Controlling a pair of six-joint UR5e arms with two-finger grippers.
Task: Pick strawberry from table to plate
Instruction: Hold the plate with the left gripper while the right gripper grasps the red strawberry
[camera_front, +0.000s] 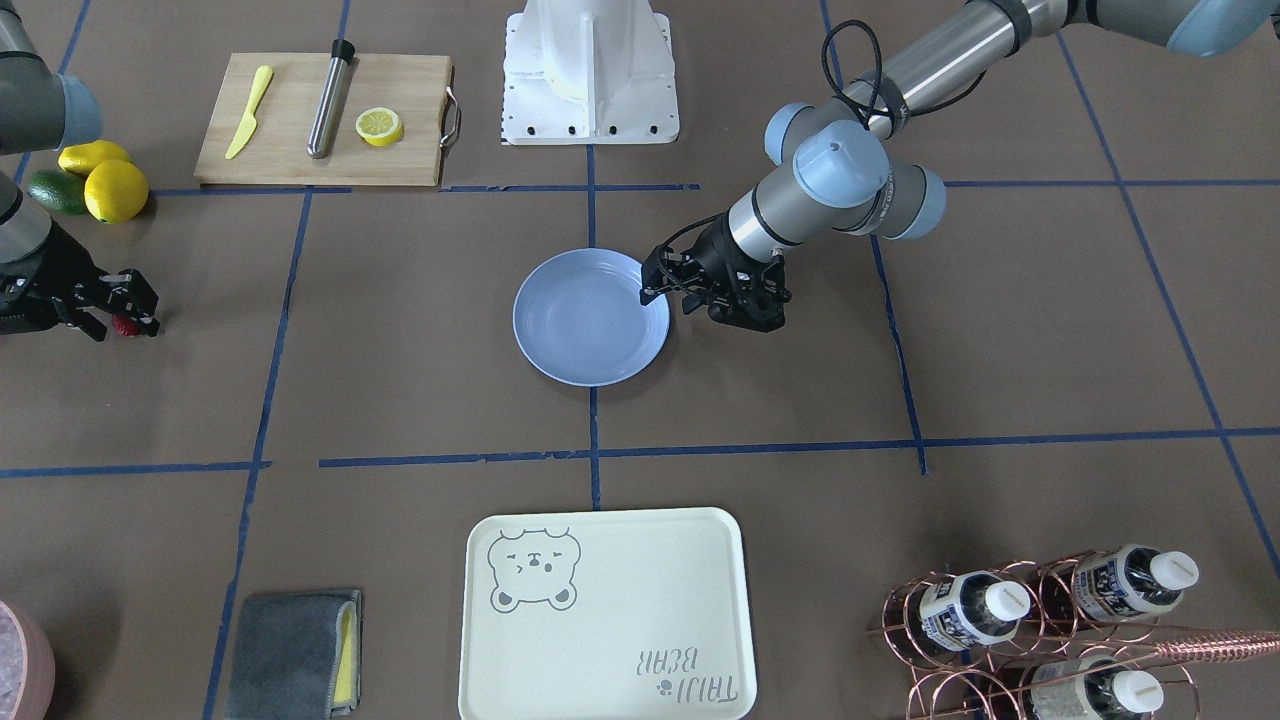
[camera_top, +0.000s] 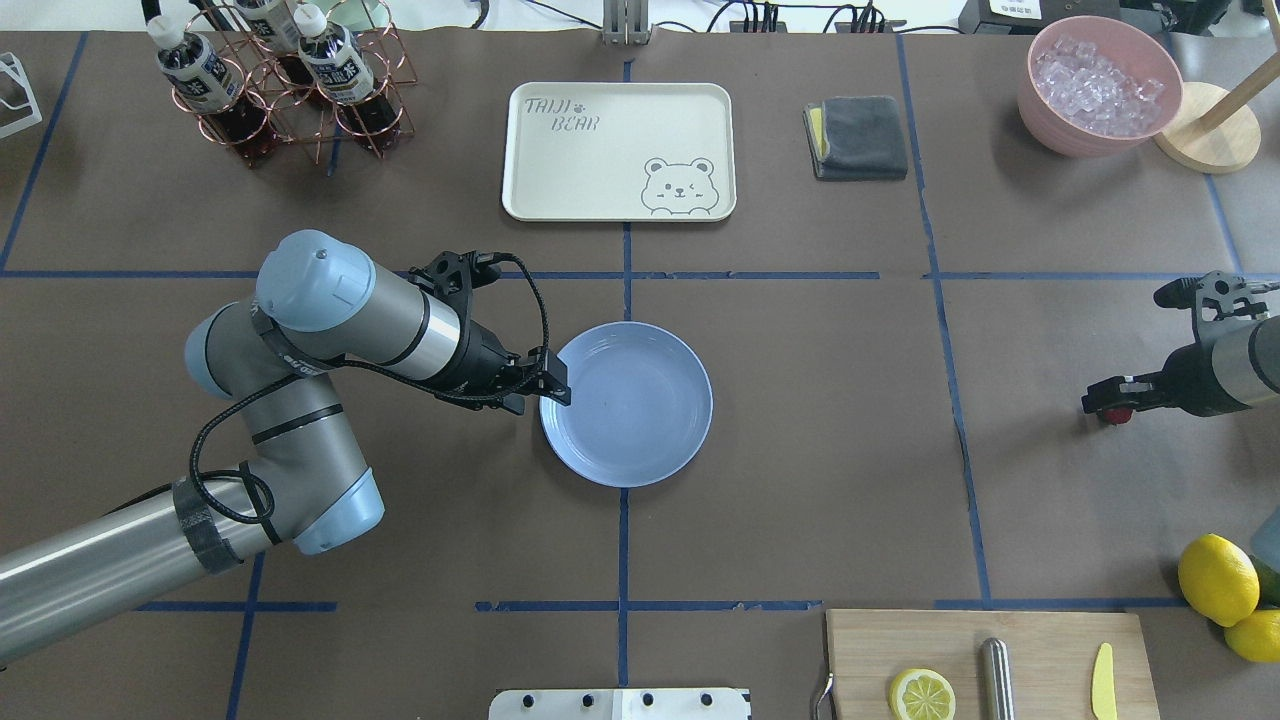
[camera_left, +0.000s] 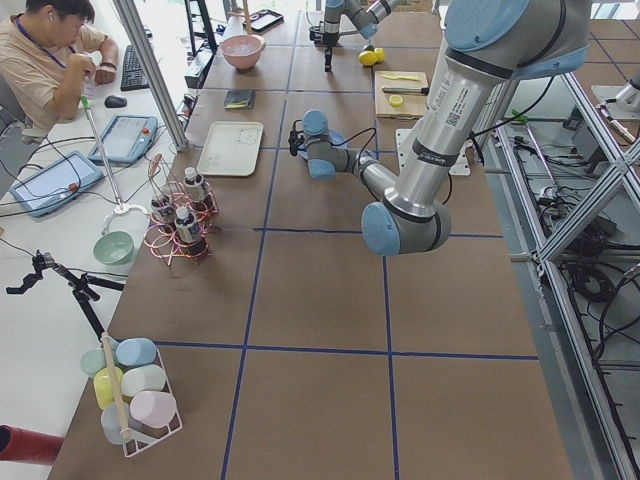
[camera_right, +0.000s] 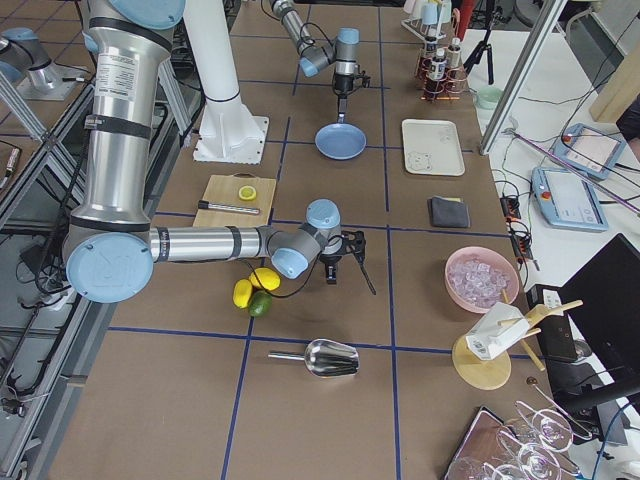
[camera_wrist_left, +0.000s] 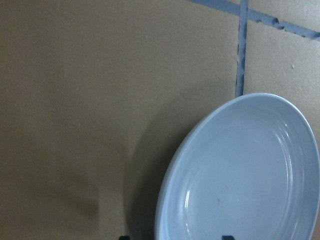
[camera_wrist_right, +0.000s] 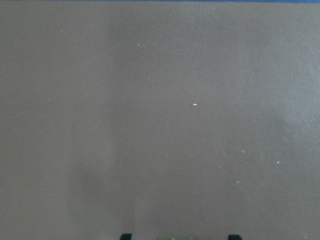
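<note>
The strawberry (camera_front: 124, 325) (camera_top: 1117, 415) is a tiny dark red berry on the brown table (camera_front: 400, 330), far to my right. My right gripper (camera_front: 125, 312) (camera_top: 1105, 403) hangs low right over it, open. In the right wrist view its fingertips (camera_wrist_right: 126, 236) stand wide apart with a green speck between them. The light blue plate (camera_front: 590, 320) (camera_top: 630, 405) (camera_wrist_left: 250, 170) lies empty at the table's middle. My left gripper (camera_front: 668, 295) (camera_top: 555, 388) is open at the plate's rim on my left side, its fingers straddling that edge.
Two lemons (camera_front: 115, 190) and an avocado (camera_front: 55, 190) lie close behind the right gripper. A cutting board (camera_front: 325, 120) with a half lemon, a knife and a steel rod sits nearby. A bear-print tray (camera_front: 605, 615), a bottle rack (camera_front: 1040, 630), a cloth (camera_front: 295, 650) and an ice bowl (camera_top: 1100, 85) line the far side.
</note>
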